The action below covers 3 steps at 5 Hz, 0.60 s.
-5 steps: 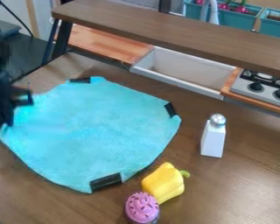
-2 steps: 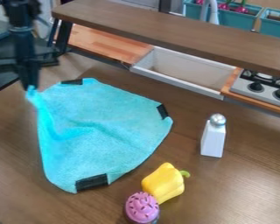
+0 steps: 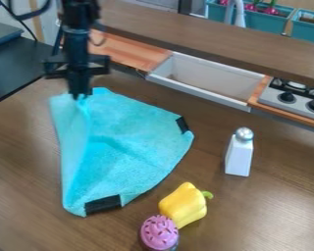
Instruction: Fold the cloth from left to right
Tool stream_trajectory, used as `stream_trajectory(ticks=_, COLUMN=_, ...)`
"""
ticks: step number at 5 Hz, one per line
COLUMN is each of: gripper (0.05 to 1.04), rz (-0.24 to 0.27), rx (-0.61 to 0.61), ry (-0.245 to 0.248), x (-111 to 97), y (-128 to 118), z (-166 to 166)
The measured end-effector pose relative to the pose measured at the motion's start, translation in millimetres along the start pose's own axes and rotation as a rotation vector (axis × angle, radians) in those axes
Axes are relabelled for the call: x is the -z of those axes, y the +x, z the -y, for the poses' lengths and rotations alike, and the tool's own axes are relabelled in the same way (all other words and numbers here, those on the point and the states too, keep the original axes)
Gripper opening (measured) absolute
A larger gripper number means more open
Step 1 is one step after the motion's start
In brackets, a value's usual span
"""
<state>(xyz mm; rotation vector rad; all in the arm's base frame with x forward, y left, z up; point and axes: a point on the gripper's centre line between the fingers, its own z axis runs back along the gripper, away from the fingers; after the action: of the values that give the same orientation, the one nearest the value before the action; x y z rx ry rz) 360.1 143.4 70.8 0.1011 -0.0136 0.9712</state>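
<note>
Cloth [image 3: 130, 152] of bright turquoise lay on the brown tabletop [image 3: 251, 220], left of center in the camera view, with its 11 o'clock edge raised in my black claw [image 3: 80, 97]. I had my fingertips closed on a pinch of the fabric, and my arm stood nearly upright above the grip. From that pinch the cloth's 9 o'clock side hung in a slack, paler drape, and a crease ran down from my fingertips toward 6 o'clock. One black patch [image 3: 182, 124] marked the cloth's 2 o'clock edge; a second [image 3: 102, 204] marked the edge at 6 o'clock.

Around the cloth, a white shaker [image 3: 239, 158] with a silvery top stood upright at 3 o'clock, apart from the fabric. At 5 o'clock, near the cloth's edge, lay a yellow toy pepper [image 3: 184, 205] with a green stem. Just beside the pepper, at its 7 o'clock, sat a pink-topped toy cupcake [image 3: 160, 232]; whether the two touched, I could not tell. Farther off, a white-walled basin [image 3: 199, 91] lay toward 1 o'clock, and a stove [image 3: 271, 98] with black knobs lay at 2 o'clock, below a long brown shelf [image 3: 205, 37].
</note>
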Motion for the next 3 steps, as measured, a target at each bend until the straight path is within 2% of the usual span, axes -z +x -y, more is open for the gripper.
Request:
stream_trajectory(ticks=2, gripper=0.055, rz=0.044, rx=0.058, ry=-0.031, x=-14.2, y=-23.0, z=60.1)
stream_trajectory(ticks=3, gripper=0.055, rz=0.033, rx=0.061, ry=-0.02, x=-6.8, y=-28.9, z=84.3)
